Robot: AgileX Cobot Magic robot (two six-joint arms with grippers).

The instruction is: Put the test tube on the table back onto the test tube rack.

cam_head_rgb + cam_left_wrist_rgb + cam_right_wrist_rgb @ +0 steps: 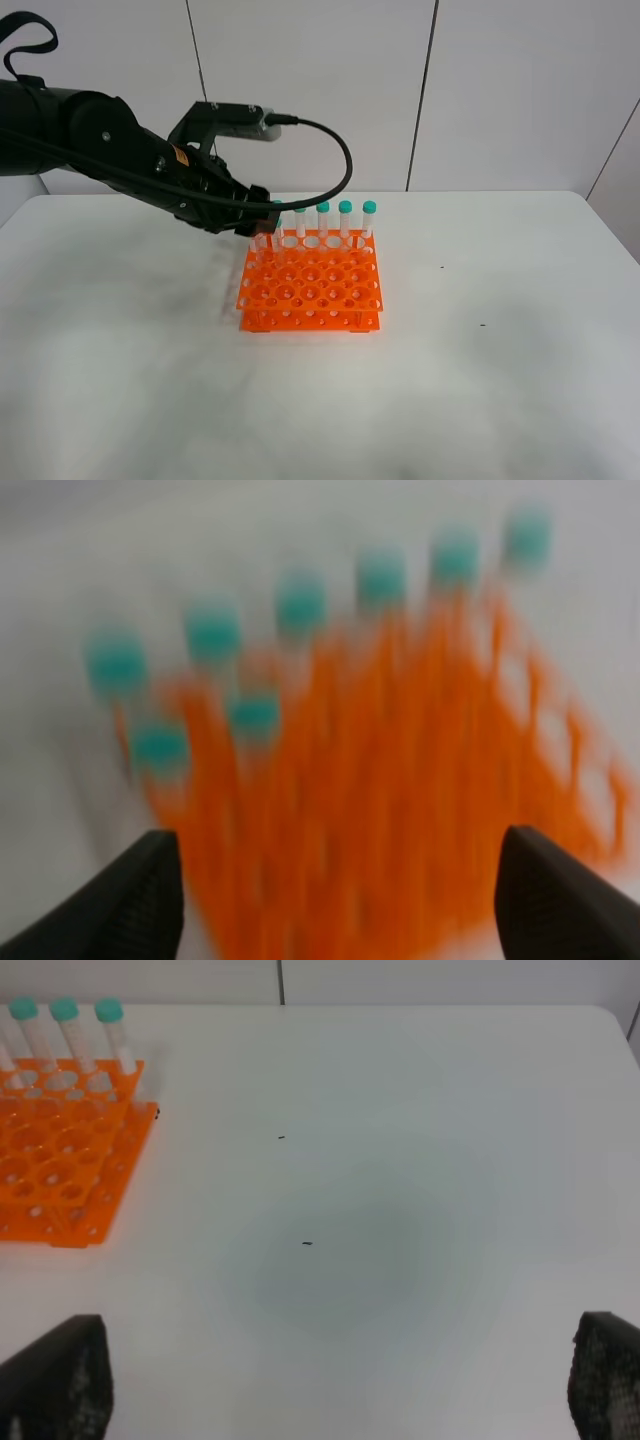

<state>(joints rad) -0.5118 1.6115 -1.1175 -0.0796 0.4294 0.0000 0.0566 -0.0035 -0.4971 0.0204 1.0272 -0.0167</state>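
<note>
L gripper [335, 895] jaws spread, nothing between them; R gripper [340, 1380] wide, idle. Tube [160, 748] prob. seated in rack [310, 285], wrist view blurred. Lift straight up, don't clip caps.

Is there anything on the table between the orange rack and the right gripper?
Only two tiny dark specks lie between the test tube rack and the right gripper; the table is otherwise bare in the right wrist view.
</note>
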